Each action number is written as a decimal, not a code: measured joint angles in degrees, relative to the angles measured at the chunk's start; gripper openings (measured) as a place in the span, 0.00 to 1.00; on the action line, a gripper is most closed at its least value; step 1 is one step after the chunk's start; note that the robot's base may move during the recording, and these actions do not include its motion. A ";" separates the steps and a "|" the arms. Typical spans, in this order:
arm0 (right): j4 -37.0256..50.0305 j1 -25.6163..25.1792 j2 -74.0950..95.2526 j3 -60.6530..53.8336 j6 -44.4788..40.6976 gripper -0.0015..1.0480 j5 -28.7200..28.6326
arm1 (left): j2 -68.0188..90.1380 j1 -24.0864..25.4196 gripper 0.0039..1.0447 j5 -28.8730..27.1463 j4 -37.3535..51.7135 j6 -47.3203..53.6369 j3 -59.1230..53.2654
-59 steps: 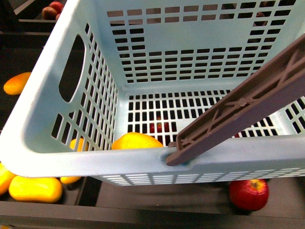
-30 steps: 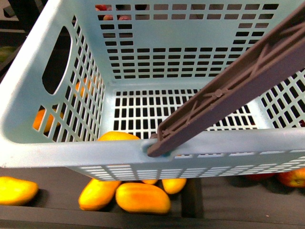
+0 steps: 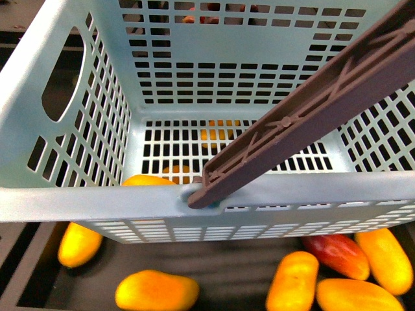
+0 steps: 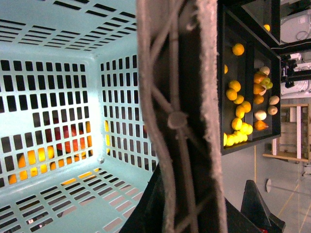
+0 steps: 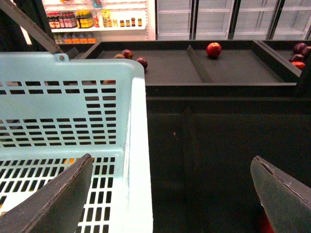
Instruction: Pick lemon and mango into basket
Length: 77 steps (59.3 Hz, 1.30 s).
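The turquoise basket [image 3: 97, 201] fills the front view, hanging above the display. Its brown handle [image 3: 305, 116] slants up to the right. My left gripper [image 4: 199, 213] is shut on that handle [image 4: 177, 97]. One mango [image 3: 148, 181] lies inside the basket against the near wall. More mangoes [image 3: 156, 290] lie on the dark shelf below. Small bright yellow fruits that look like lemons [image 4: 235, 138] sit in a far bin. My right gripper [image 5: 172, 194] is open and empty, straddling the basket's side rim [image 5: 138, 145]. Neither gripper shows in the front view.
A reddish fruit [image 3: 337, 254] lies among the mangoes under the basket's right side. Dark display bins hold red apples [image 5: 213, 49] and darker fruits [image 5: 142, 62], split by a divider [image 5: 199, 63]. Bottle shelves [image 5: 77, 19] and glass fridge doors stand behind.
The basket has travelled across the display. The red apple below it has gone from view and several mangoes now show under its right side. The mango inside stayed at the near wall.
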 joint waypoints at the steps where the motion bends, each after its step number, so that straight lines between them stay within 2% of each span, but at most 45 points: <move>1: 0.00 0.00 -0.02 0.00 0.00 0.92 -0.09 | -0.02 0.00 0.04 0.02 0.00 0.00 0.00; 77: 0.00 0.04 0.00 0.00 0.00 0.92 -0.35 | -0.02 0.87 0.04 -1.05 0.00 0.59 0.00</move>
